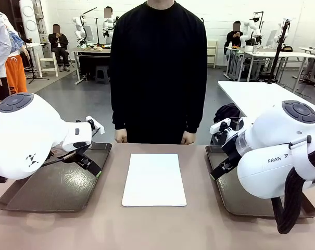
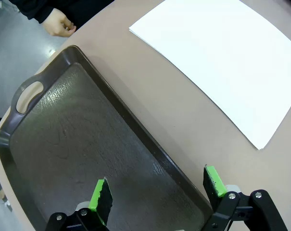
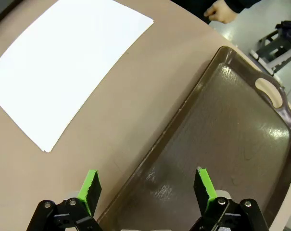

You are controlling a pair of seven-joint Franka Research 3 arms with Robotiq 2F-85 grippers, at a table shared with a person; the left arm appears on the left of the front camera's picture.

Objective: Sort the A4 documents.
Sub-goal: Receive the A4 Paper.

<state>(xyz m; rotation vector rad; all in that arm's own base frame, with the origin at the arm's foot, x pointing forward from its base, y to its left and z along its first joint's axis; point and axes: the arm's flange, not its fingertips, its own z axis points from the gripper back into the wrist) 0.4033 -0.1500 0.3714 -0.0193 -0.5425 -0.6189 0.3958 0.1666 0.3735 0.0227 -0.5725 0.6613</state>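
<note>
Now, the left gripper hangs empty, jaws spread, above the left tray's inner rim. White sheets lie flat mid-table, long axis running from robot toward the standing person. The right gripper, likewise released, hovers at the right tray's rim.

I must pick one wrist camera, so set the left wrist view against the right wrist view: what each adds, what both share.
Left wrist view adds: the open left pincer above the paper-side rim of the left tray, and one hand of the person beyond its handle. Right wrist view adds: the open right pincer above the paper-side rim of the right tray, and the person's other hand. Both share: the white A4 documents lying flat on the brown table beside the tray.
</note>
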